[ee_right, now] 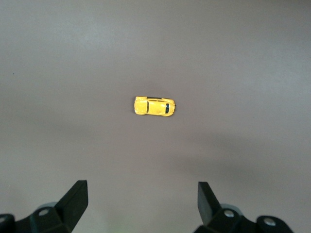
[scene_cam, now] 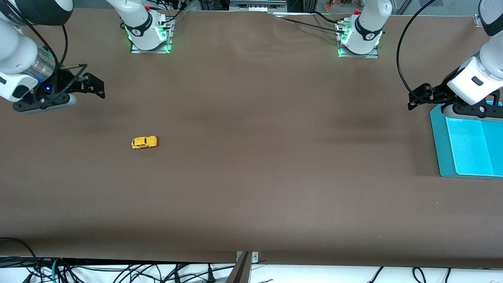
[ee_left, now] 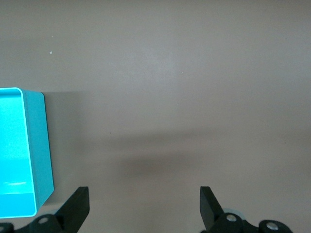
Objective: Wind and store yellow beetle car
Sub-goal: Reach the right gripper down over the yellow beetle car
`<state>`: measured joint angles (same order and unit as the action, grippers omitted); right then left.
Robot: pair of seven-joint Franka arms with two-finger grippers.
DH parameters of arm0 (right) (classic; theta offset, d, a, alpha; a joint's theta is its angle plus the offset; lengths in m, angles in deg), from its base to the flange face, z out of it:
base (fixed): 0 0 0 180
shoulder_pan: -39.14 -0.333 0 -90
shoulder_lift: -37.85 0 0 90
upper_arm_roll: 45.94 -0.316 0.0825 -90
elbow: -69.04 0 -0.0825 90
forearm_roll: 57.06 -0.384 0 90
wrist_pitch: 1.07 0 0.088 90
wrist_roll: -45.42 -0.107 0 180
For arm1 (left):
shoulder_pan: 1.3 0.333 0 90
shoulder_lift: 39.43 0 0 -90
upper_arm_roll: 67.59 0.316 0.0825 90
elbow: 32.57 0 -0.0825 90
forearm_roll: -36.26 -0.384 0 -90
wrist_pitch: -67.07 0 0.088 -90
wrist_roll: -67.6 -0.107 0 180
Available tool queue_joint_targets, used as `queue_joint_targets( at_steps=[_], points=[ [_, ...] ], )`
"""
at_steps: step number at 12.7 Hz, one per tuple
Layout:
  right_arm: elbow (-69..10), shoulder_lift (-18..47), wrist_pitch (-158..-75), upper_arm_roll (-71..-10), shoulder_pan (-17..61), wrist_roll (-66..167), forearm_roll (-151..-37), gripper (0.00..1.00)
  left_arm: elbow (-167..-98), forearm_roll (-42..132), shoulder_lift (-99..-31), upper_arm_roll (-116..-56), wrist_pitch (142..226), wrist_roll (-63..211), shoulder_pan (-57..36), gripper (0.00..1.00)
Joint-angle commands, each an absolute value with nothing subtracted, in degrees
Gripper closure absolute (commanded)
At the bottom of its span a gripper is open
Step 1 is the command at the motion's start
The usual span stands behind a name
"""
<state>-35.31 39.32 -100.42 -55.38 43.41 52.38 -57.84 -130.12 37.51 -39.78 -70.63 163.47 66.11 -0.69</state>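
The yellow beetle car (scene_cam: 144, 142) stands on its wheels on the brown table, toward the right arm's end. In the right wrist view the car (ee_right: 154, 106) lies well ahead of my right gripper (ee_right: 142, 201), which is open and empty. That right gripper (scene_cam: 95, 85) hovers over bare table, apart from the car. My left gripper (scene_cam: 417, 96) hangs open and empty over the table at the left arm's end, beside a cyan tray. Between its fingers the left wrist view shows only bare table under the left gripper (ee_left: 144, 204).
A cyan tray (scene_cam: 440, 145) sits at the left arm's end of the table, with nothing visible in it; its wall (ee_left: 41, 150) shows in the left wrist view. The two arm bases (scene_cam: 148, 31) (scene_cam: 359, 37) stand along the table's back edge.
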Motion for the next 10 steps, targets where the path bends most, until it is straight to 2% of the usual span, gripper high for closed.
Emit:
queue_joint_targets(
  at_steps=[1,3,4,10],
  points=[
    [-43.25,38.47,-109.31,-54.73,42.56,53.93,-57.59,0.0,-128.55,36.44,-40.31,-70.67,162.16,66.28,-1.12,0.0],
    [-51.6,37.5,-120.81,-54.73,42.56,61.73,-57.59,0.0,-128.55,36.44,-40.31,-70.67,162.16,66.28,-1.12,0.0],
    [-53.73,36.54,-124.09,-54.73,42.56,66.21,-57.59,0.0,-128.55,36.44,-40.31,-70.67,162.16,66.28,-1.12,0.0],
    [-56.38,27.4,-134.74,-54.99,42.56,104.69,-57.59,0.0,-128.55,36.44,-40.31,-70.67,162.16,66.28,-1.21,0.0]
  ],
)
